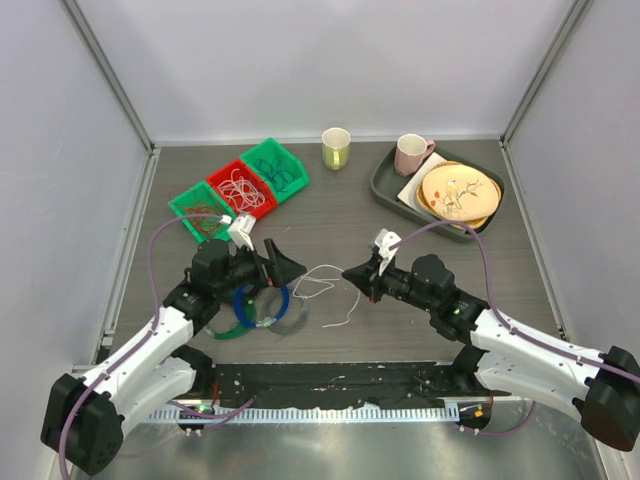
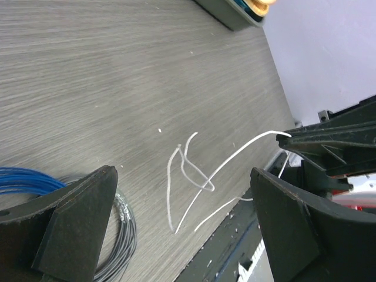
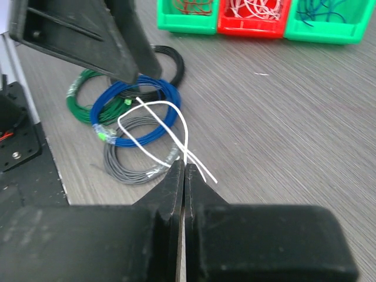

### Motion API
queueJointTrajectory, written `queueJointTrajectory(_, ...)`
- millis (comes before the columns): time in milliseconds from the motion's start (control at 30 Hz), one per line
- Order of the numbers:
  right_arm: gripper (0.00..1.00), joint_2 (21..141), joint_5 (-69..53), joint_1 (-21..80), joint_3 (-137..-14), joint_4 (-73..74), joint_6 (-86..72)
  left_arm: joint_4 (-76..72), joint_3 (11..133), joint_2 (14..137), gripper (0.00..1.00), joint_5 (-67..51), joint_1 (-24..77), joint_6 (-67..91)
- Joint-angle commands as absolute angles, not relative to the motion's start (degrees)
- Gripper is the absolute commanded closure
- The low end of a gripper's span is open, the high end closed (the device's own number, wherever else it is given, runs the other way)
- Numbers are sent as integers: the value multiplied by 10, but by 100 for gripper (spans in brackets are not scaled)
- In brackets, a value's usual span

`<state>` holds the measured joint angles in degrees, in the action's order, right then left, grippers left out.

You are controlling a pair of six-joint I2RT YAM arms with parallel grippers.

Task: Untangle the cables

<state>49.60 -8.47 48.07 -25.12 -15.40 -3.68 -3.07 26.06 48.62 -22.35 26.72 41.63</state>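
- White cable (image 2: 205, 187): held up off the table (image 1: 330, 210), crossing itself in a loop between the two claws.
- Right claw (image 3: 184, 167): fingers pressed together, pinching one end of the white cable well above the table.
- Left claw (image 2: 182, 173): spread wide, holding nothing, facing the right claw across the loop.
- Blue coil (image 3: 147, 111), grey coil (image 3: 126, 164), green coil (image 3: 79, 103): overlapping, by the left claw, near the loop.
- Step in hand, by judgement: drawing the white cable straight; the crossing is not yet undone.
- Next move calls for: the left claw closing on the free strand beyond the crossing, then a gentle pull apart, clear of the coils.
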Motion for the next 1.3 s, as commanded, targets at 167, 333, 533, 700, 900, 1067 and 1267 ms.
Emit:
queueJointTrajectory(167,99,490,-158,489,-263,-183,-44,-214,228,537,0,-401,269,410)
queueJointTrajectory(333,99,484,-152,490,-275,-171,-49,-152,241,528,18,-338,286,381)
queueJointTrajectory(533,99,487,-143,490,-291,-143,-56,-141,248,533,25,-322,329,347)
queueJointTrajectory(700,99,494,-141,490,-301,-134,-58,-118,258,541,47,-292,351,331)
queueJointTrajectory(900,99,490,-135,491,-301,-129,-67,-104,264,540,94,-261,358,330)
queueJointTrajectory(1067,95,487,-131,491,-301,-123,-77,-94,267,527,100,-236,359,342)
queueJointTrajectory(1267,43,482,-88,490,-300,-113,-126,-54,287,476,100,-152,359,363)
